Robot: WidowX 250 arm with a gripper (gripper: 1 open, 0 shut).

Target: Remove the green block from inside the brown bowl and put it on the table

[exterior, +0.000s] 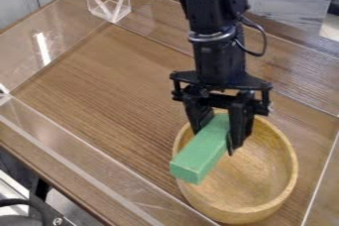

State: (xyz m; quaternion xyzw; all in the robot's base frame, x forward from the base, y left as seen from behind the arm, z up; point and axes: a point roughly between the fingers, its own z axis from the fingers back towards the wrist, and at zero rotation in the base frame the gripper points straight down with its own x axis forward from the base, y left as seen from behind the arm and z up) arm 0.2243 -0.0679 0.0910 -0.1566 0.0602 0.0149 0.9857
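My gripper [223,129] points steeply down and is shut on the upper end of the green block [200,157]. The block hangs tilted, its lower end out over the near-left rim of the brown bowl [252,196], lifted off the bowl's floor. The bowl is a wide light wooden one at the lower right of the table [119,81]. My black arm comes down from the top middle of the view and hides part of the bowl's far rim.
Low clear acrylic walls [54,42] edge the wood-grain tabletop on the left and front. A small clear stand [106,4] sits at the back left corner. Bare tabletop stretches to the left of the bowl.
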